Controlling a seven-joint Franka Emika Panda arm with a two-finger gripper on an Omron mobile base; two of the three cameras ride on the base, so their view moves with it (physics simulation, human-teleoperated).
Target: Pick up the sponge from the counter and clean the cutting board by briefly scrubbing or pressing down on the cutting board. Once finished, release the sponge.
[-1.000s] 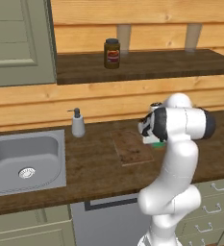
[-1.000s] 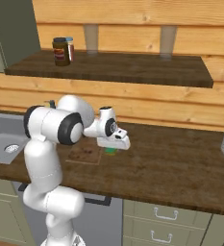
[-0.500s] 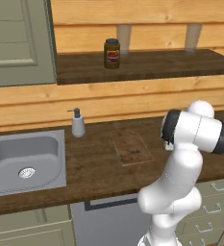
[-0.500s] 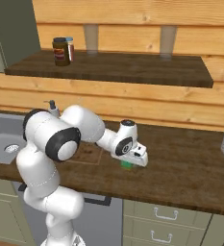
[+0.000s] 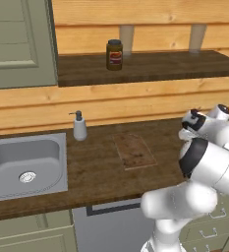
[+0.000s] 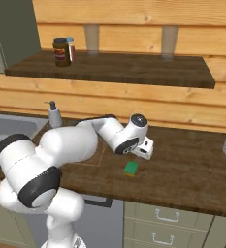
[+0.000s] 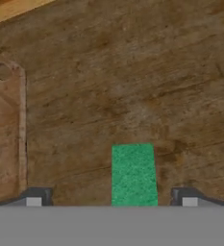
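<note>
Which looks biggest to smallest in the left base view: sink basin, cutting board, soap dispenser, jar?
1. sink basin
2. cutting board
3. soap dispenser and jar: look about alike, and the jar sits farther back, so no ranking.

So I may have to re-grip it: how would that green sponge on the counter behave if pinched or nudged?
The sponge is a small two-layer block, so probably light and squashy when pinched. It lies flat on the counter, unlikely to roll or tip; a nudge would likely slide it. The open gripper is raised above it, its fingers standing clear of it.
</note>
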